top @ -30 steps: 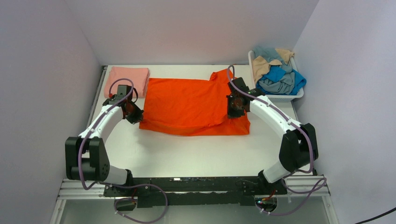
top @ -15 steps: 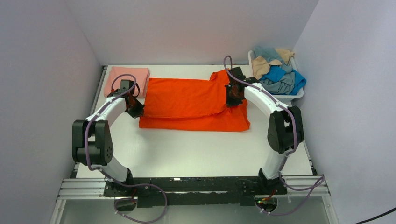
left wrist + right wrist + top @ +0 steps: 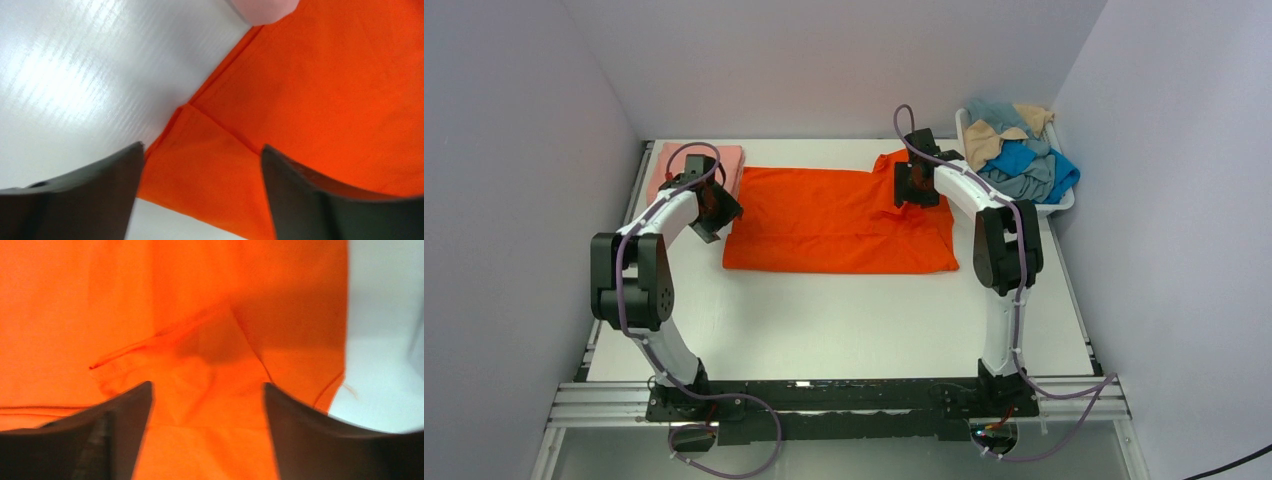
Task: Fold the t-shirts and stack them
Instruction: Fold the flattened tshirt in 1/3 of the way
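Observation:
A bright orange t-shirt (image 3: 839, 220) lies spread flat across the middle of the white table. A salmon-pink t-shirt (image 3: 700, 163) lies folded at the back left. My left gripper (image 3: 720, 208) is open over the orange shirt's left edge; in the left wrist view its fingers (image 3: 90, 190) straddle a folded corner of the orange shirt (image 3: 320, 100), holding nothing. My right gripper (image 3: 914, 190) is open over the shirt's wrinkled back right part; in the right wrist view the orange cloth (image 3: 200, 360) lies between the fingers (image 3: 310, 435).
A white plastic basket (image 3: 1064, 203) at the back right holds several crumpled shirts in blue (image 3: 1016, 158), grey-blue and tan (image 3: 989, 140). The table (image 3: 844, 320) has bare white surface in front of the orange shirt. Grey walls close in the left, back and right.

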